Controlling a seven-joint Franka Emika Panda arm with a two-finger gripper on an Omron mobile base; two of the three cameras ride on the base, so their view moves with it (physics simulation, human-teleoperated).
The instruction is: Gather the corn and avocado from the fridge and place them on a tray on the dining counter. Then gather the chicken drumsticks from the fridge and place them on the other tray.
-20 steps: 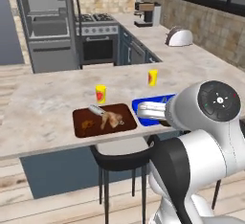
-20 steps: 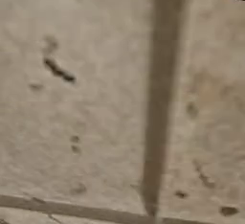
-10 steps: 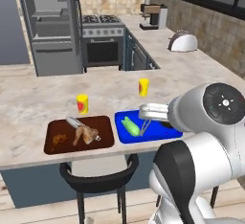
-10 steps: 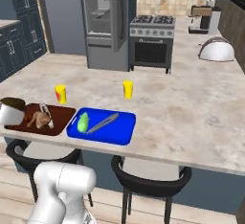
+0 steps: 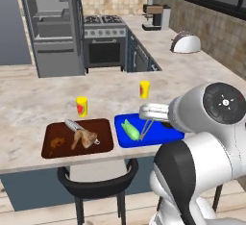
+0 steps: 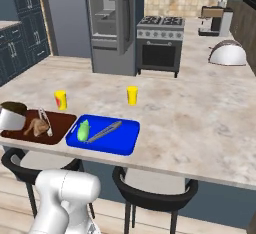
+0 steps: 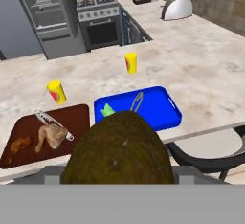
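Note:
A rough brown-green avocado (image 7: 119, 146) sits right in front of the hand camera, with my gripper (image 7: 119, 173) shut on it. Beyond it on the dining counter (image 6: 190, 113) lies a blue tray (image 7: 158, 106) holding a green-husked corn (image 7: 107, 110) and metal tongs (image 7: 137, 101). To its left a brown tray (image 7: 76, 117) carries a chicken drumstick (image 7: 50, 134). In the right base view the gripper (image 6: 11, 115) with the dark avocado (image 6: 14, 107) shows at the left edge, near the brown tray (image 6: 62, 123). The corn (image 5: 129, 129) and drumstick (image 5: 84, 138) also show from the left base.
Two yellow cups (image 5: 82, 106) (image 5: 144, 89) stand on the counter behind the trays. Black stools (image 5: 96, 190) are tucked under the near counter edge. The open fridge (image 5: 53, 27), a stove (image 5: 103, 39) and a toaster (image 5: 186, 42) line the far side.
Both base views have shifted as the base moves along the counter; the trays now sit a little closer in the left view and at the left side of the right view. The gripper keeps its hold on the avocado.

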